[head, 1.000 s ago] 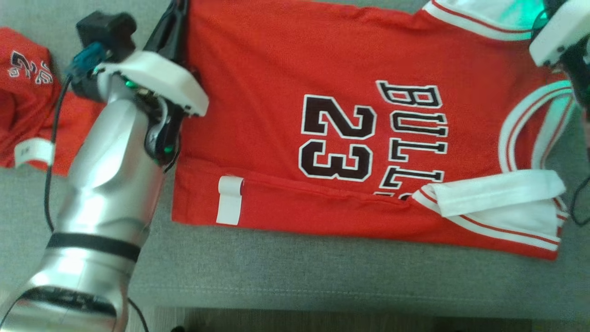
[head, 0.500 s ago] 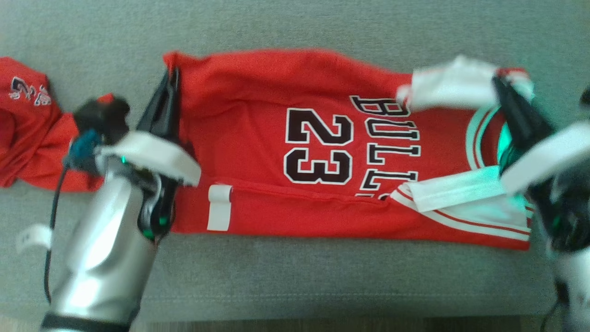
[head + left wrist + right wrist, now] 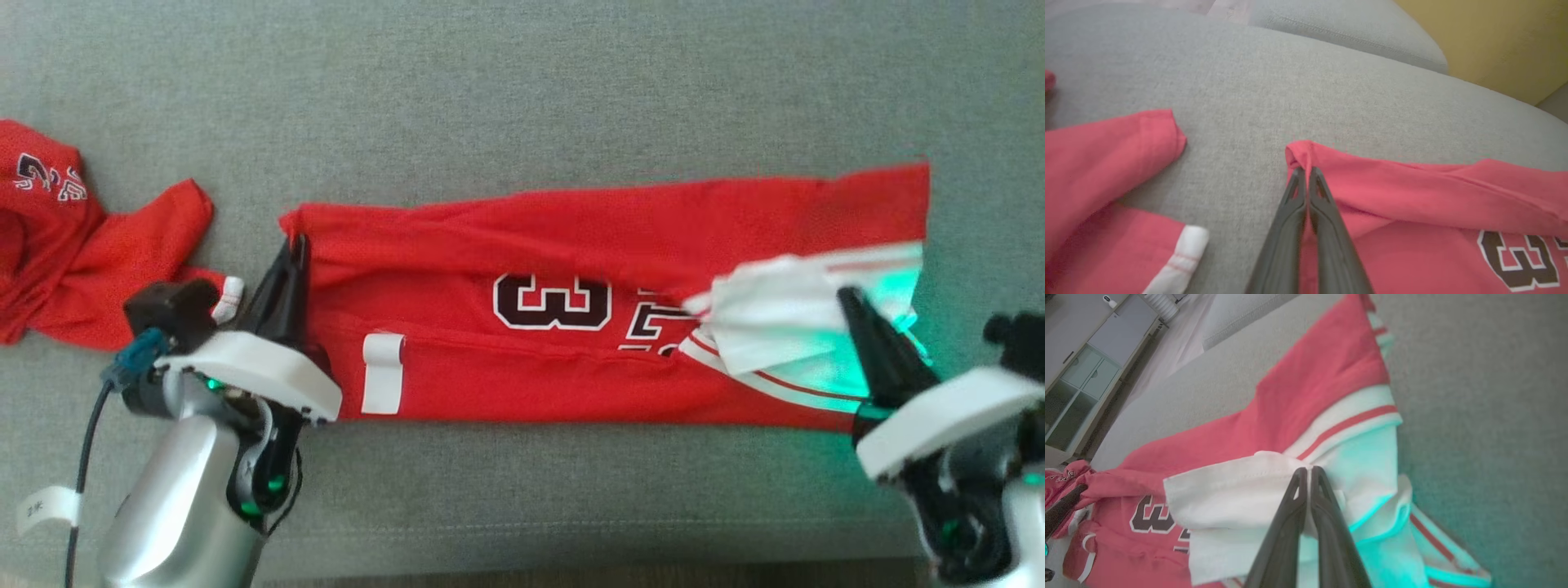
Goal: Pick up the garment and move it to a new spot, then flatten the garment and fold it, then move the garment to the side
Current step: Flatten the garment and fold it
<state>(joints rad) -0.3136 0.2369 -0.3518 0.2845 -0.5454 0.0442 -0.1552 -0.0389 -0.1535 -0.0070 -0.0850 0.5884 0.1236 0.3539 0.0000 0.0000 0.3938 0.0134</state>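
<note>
Left pincer (image 3: 1305,169) on garment (image 3: 1412,192) corner

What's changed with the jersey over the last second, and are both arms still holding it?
The left gripper at the hem corner and the right gripper on the white trim drew the far edge of the jersey toward the robot, folding it lengthwise. The 2 and most of the lettering are now covered; the 3 still shows. Both jaws stayed shut on the cloth. The other red garment stayed put on the sofa.

Grey cushion (image 3: 522,82) beyond jersey (image 3: 571,229) open; front strip bare too. Crumpled red garment (image 3: 73,261) crowds left end, near jersey hem.
</note>
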